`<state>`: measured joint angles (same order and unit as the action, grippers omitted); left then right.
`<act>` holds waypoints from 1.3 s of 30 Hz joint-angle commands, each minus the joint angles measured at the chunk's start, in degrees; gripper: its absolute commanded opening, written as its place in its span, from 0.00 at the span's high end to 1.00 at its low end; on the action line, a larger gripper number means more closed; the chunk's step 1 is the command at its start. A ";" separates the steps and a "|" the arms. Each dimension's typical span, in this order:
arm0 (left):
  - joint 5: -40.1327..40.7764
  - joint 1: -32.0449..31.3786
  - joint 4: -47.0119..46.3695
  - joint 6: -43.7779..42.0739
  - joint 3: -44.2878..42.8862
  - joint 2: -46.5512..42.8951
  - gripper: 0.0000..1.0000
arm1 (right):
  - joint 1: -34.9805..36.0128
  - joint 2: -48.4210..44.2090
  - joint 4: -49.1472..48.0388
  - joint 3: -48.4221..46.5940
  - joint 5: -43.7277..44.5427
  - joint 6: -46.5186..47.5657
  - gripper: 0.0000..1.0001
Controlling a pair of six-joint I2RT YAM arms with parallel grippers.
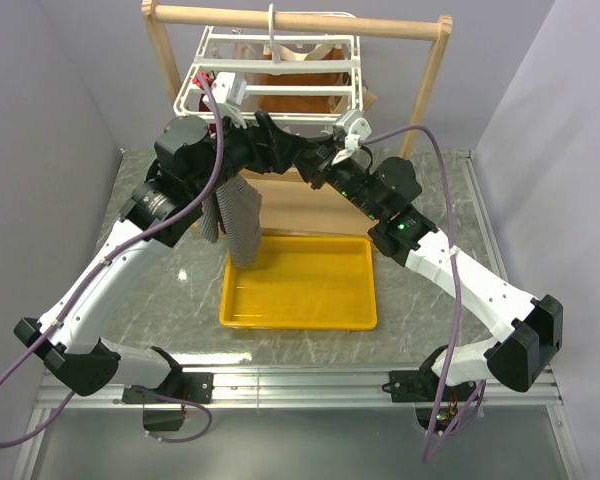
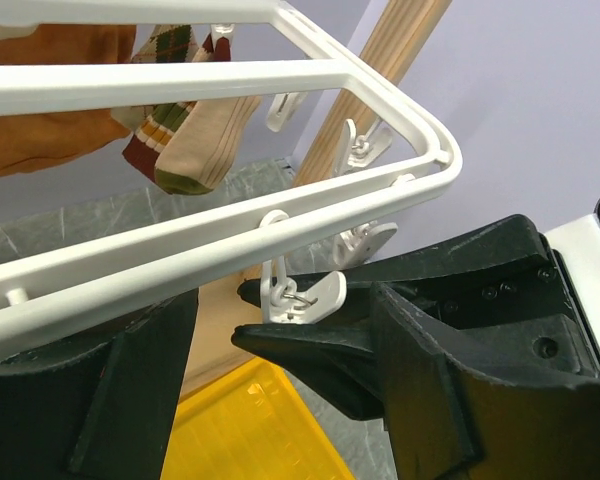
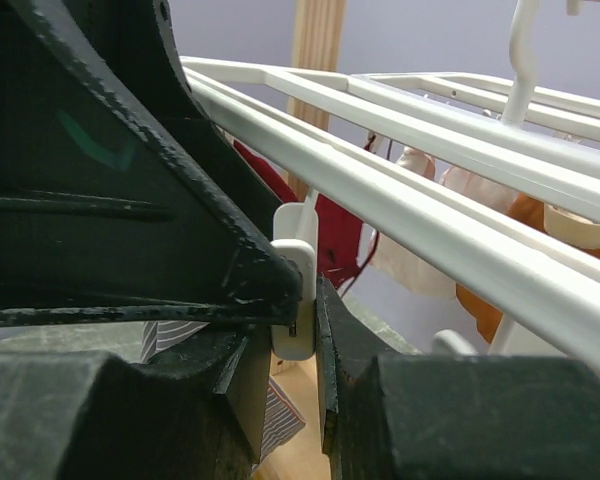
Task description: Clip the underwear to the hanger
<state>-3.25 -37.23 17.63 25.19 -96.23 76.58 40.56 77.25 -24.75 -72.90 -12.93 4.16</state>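
- Where the left arm reaches up to the front rim of the hanger (image 2: 230, 76), the left gripper (image 1: 278, 146) points rightward under the white bars. In its wrist view its fingers (image 2: 130, 390) stand wide apart, with the rim crossing above the gap.
- Just below that gripper, the underwear (image 1: 242, 215) hangs as a bunched strip of grey striped cloth. Its lower end dangles over the back left corner of the yellow tray (image 1: 300, 290). Its top edge is hidden behind the arm, so I cannot tell what carries it.
- The tray lies flat on the marble worktop (image 1: 195, 300), between the two arms.
- A small white clip (image 3: 296, 290) dangles from the front rim, near the hanger's right corner.
- The right gripper (image 3: 310, 340) comes in from the right, and its fingers (image 3: 450, 420) are clamped on this clip from both sides. Striped cloth shows below and to the left of the clip in the right wrist view.
- Orange-brown garments (image 2: 50, 120) and patterned socks (image 2: 195, 130) hang from the far bars.
- The wooden stand (image 1: 300, 20) holds the hanger by its hook.
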 commanded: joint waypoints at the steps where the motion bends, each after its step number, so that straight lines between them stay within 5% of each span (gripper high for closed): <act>1: 2.10 -0.03 -3.12 -0.14 -3.62 0.77 0.26 | 0.58 -1.84 -0.30 -2.68 0.18 0.49 1.00; 5: 2.45 0.05 -4.27 -0.84 -4.23 1.12 0.28 | 0.84 -2.02 0.23 -2.51 -0.16 0.58 1.00; 14: 2.89 -0.03 -5.58 -1.72 -3.44 0.77 0.52 | 1.19 -2.28 1.11 -1.98 -1.57 0.85 1.00; 19: 2.63 0.06 -6.91 -1.72 -2.48 0.24 0.89 | 1.28 -2.72 1.72 -1.28 -1.05 1.20 1.00; 21: 2.37 0.06 -6.38 -1.72 -3.00 0.42 1.00 | 1.37 -3.16 2.08 -0.66 -0.61 1.37 0.92; 25: 1.75 -0.03 -6.03 -1.72 -2.92 0.59 1.00 | 1.37 -3.69 2.43 0.04 0.10 1.90 0.80; 30: 1.66 -0.03 -5.94 -1.99 -2.65 0.33 1.00 | 1.28 -4.04 5.05 -0.05 0.62 2.16 0.45; 39: 0.87 0.05 -5.24 -2.25 -2.74 -0.02 1.00 | -3.46 -10.19 8.23 11.46 -11.72 -2.40 0.42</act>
<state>-3.25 -37.60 14.48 24.10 -97.65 77.47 39.29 69.49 -17.28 -63.79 -16.80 4.51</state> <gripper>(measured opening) 0.040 0.582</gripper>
